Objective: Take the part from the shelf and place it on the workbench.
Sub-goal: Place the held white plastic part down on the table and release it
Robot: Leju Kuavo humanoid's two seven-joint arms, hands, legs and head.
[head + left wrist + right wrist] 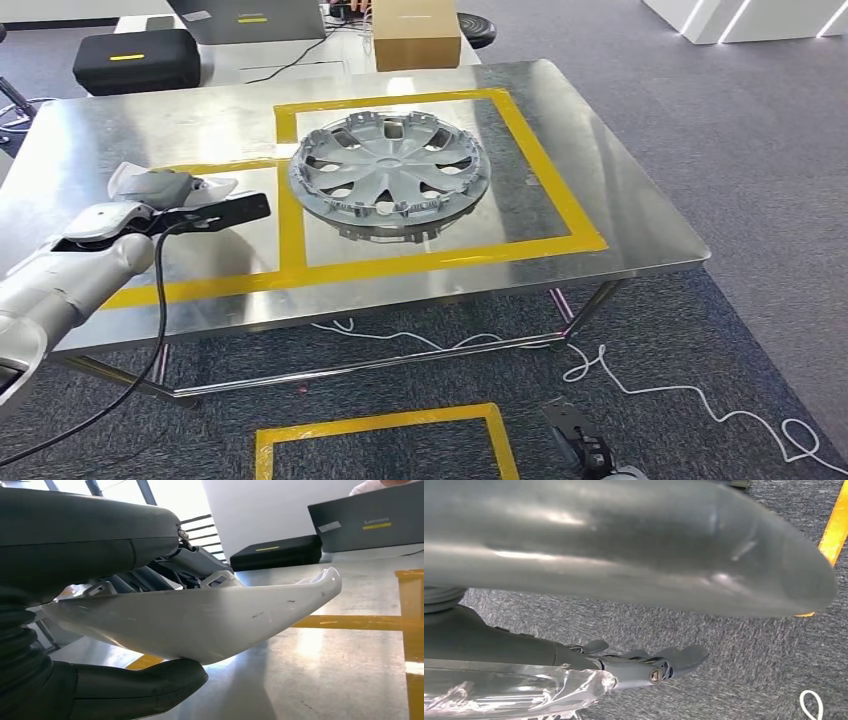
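One steel bench (pixel 600 180) carries a grey wheel cover (pixel 390 170) inside yellow tape. Left of it, the left hand (pixel 160 195) grips the white part (pixel 200 625) just above the bench, long axis pointing toward the cover. Right hand (pixel 649 667) hangs with its fingers straight and empty over carpet.

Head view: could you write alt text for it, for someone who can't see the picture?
The robot's left hand holds a white part over the left side of a steel workbench marked with yellow tape. A grey wheel cover lies inside the taped rectangle. Behind the workbench stand a black case and a cardboard box.
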